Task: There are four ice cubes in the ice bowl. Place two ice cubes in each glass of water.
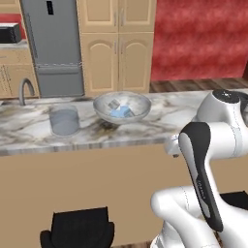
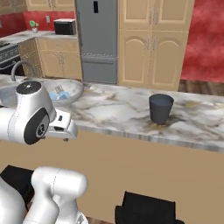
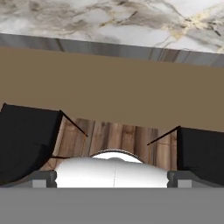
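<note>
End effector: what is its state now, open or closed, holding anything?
End effector: open and holding nothing.

Pale blue ice cubes (image 1: pixel 121 112) lie in the grey ice bowl (image 1: pixel 105 110), between translucent glass (image 1: pixel 64 121) and dark glass (image 2: pixel 160 108).

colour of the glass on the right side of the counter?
Dark charcoal grey glass, clearest in the right base view.

One ice bowl (image 1: pixel 122 107) holding ice cubes (image 1: pixel 121 111) too clustered to count, plus two glasses: grey-blue (image 1: pixel 64 121), charcoal (image 2: pixel 160 108).
</note>
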Controlling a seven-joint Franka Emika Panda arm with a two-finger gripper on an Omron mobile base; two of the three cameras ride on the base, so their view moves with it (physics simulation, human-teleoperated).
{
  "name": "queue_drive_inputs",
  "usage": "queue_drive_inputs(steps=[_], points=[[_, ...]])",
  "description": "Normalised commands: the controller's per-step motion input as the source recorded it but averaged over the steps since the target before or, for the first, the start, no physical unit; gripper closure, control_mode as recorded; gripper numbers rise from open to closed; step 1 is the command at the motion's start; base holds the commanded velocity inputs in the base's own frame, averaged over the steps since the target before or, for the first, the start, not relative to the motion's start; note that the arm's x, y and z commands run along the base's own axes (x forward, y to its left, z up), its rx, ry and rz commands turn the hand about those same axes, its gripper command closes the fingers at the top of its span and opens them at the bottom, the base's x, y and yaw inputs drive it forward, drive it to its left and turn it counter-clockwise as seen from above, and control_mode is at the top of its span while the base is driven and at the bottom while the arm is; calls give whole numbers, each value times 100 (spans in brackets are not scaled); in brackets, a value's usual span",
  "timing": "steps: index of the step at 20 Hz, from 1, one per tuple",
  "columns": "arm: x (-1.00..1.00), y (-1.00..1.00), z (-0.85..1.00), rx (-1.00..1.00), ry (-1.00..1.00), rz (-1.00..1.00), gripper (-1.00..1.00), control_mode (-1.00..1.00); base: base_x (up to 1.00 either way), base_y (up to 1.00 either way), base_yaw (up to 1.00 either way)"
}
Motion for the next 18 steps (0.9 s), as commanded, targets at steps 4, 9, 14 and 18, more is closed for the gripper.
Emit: queue_drive_inputs(steps=[4, 9, 14, 18], points=[[0, 0, 0, 0, 0, 0, -100, 100, 43, 15, -7], [0, 0, 0, 0, 0, 0, -100, 100, 47, 24, -9], [0, 0, 0, 0, 0, 0, -100, 100, 27, 19, -10], [0, 4, 1, 0, -4, 0, -100, -100, 0, 8, -1]])
